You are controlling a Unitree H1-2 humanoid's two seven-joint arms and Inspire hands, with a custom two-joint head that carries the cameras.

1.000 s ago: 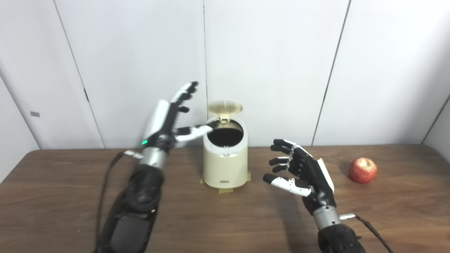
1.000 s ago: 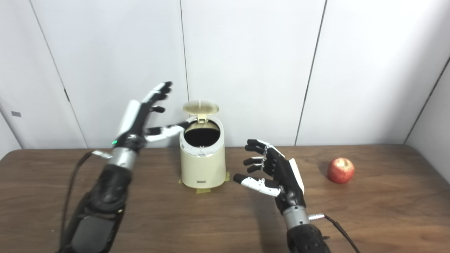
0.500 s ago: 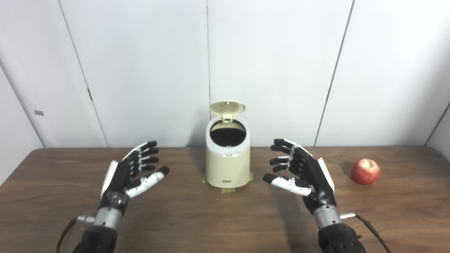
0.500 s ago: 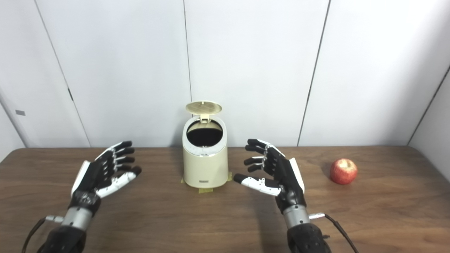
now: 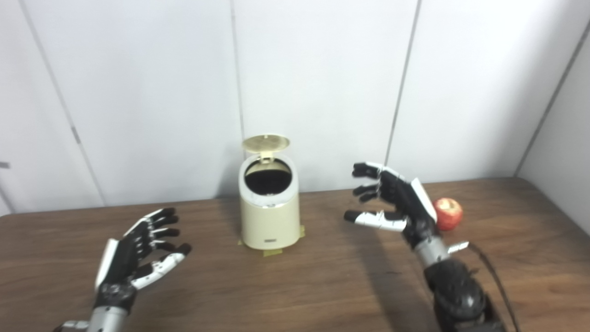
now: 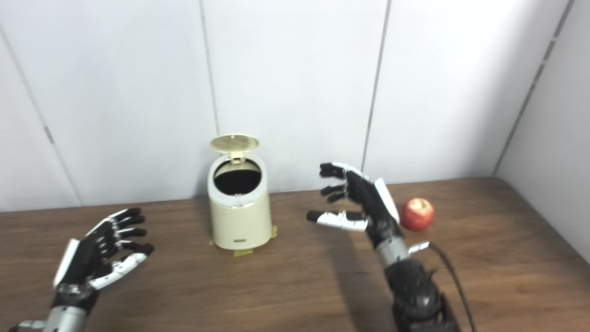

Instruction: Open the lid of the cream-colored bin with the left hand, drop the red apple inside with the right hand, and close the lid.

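Note:
The cream-colored bin point(image 5: 269, 216) stands on the wooden table near the wall, taped down at its base. Its round lid point(image 5: 266, 143) is tipped up at the back and the dark inside shows. A red apple point(image 6: 417, 214) rests on the table to the right. My right hand point(image 5: 397, 203) hovers open above the table just left of the apple, palm facing left, apart from the fruit. My left hand point(image 5: 134, 256) hangs open low at the left, well away from the bin.
The brown table point(image 5: 295, 286) runs the full width and meets white wall panels point(image 5: 322, 83) behind the bin. A side wall closes in at the far right. A cable point(image 5: 495, 281) trails from my right wrist.
The camera has turned right. My left hand left the bin's rim and dropped to the table's left side; the lid stays up. My right hand has moved toward the apple.

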